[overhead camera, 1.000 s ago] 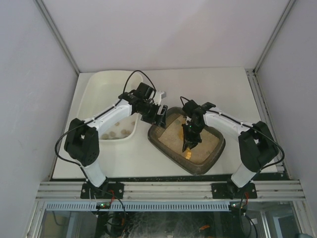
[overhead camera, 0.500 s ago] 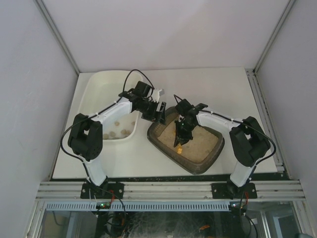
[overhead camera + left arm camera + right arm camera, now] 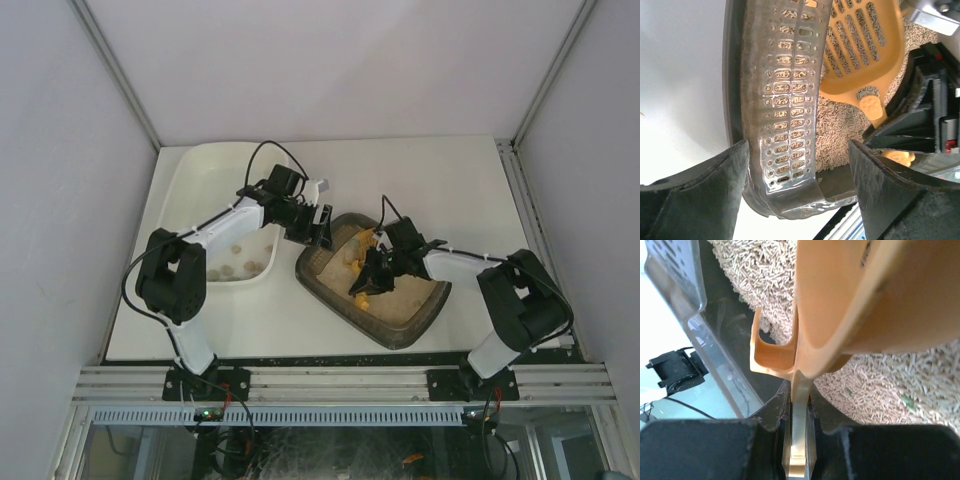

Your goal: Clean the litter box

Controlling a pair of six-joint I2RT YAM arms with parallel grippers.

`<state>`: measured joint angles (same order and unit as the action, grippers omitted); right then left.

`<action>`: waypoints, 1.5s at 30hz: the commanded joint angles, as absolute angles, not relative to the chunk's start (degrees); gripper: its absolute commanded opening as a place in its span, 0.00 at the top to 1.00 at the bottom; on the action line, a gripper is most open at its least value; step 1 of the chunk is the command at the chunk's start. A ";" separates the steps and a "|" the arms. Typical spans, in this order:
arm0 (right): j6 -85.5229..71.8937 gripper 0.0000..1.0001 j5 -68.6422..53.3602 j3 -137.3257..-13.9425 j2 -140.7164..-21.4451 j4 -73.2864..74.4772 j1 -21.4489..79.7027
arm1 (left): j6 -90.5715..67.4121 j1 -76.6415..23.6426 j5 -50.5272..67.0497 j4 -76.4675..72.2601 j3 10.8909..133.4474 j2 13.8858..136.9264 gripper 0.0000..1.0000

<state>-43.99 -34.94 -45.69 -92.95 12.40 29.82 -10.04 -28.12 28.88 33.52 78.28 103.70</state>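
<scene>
The litter box [image 3: 402, 338], a dark olive tray of beige pellet litter [image 3: 840, 135], sits at centre. Its perforated rim [image 3: 785, 100] runs up between the fingers of my left gripper [image 3: 797, 190], which stands open astride the box's far left corner [image 3: 322, 228], one finger outside and one inside. My right gripper [image 3: 368, 277] is low over the litter and shut on the thin handle of an orange slotted scoop [image 3: 850, 300]. The scoop [image 3: 362, 245] points its head [image 3: 860, 55] toward the left gripper's corner. The handle sits edge-on between the right gripper's [image 3: 799, 410] jaws.
A larger cream-white tub [image 3: 215, 190] stands left of the litter box, with several small lumps [image 3: 240, 268] at its near end. The left arm reaches across that tub. White walls enclose the table on three sides; a metal rail [image 3: 340, 380] runs along the near edge.
The right arm has dropped lower and swung its wrist, carrying the scoop left across the litter so its head now lies near the far left corner. The left gripper has barely moved.
</scene>
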 commanded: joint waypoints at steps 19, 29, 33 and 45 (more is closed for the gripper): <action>-42.41 1.00 -37.52 -40.79 -68.43 25.25 26.67 | -11.50 -28.13 32.47 32.79 76.20 102.93 0.18; -42.73 1.00 -40.31 -38.53 -58.93 27.08 26.42 | -8.37 -28.13 31.23 35.82 77.29 103.21 0.20; -46.85 1.00 -43.04 -31.52 -50.97 21.50 26.46 | -5.38 -28.13 27.20 37.69 77.48 102.10 0.20; -71.60 1.00 -45.72 -6.48 -25.57 -16.39 28.49 | 1.66 -28.14 25.51 45.44 78.11 99.74 0.22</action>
